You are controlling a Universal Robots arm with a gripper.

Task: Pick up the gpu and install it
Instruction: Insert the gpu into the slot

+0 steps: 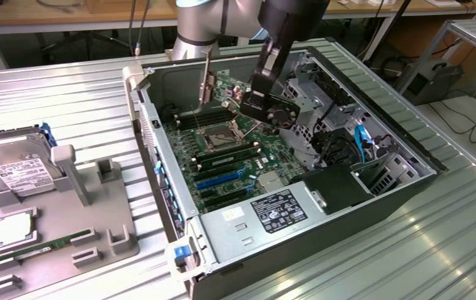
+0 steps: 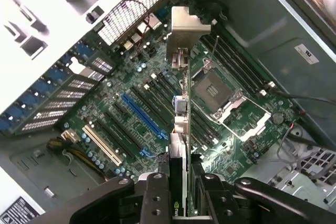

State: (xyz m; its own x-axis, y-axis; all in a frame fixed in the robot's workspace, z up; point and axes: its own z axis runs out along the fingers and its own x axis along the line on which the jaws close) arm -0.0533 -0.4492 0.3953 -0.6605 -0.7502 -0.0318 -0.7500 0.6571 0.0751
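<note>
The gripper (image 1: pixel 260 94) (image 2: pixel 181 195) is clenched on the gpu (image 1: pixel 275 111) (image 2: pixel 180 124), gripping the card by its edge. The gpu hangs inside the open computer case (image 1: pixel 150 147), clear above the motherboard (image 1: pixel 255 147) (image 2: pixel 152 85) and near the processor socket (image 1: pixel 221 132) (image 2: pixel 215 85). Its pale bracket (image 1: pixel 208 81) (image 2: pixel 184 27) stands upright at the card's far end.

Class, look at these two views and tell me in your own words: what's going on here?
The robot arm's gripper is shut on the gpu, holding it edge-on inside the open computer case, above the motherboard. The card is not yet seated in a slot. A hard drive and a memory stick sit on the grey tray at the exterior view's left.
</note>
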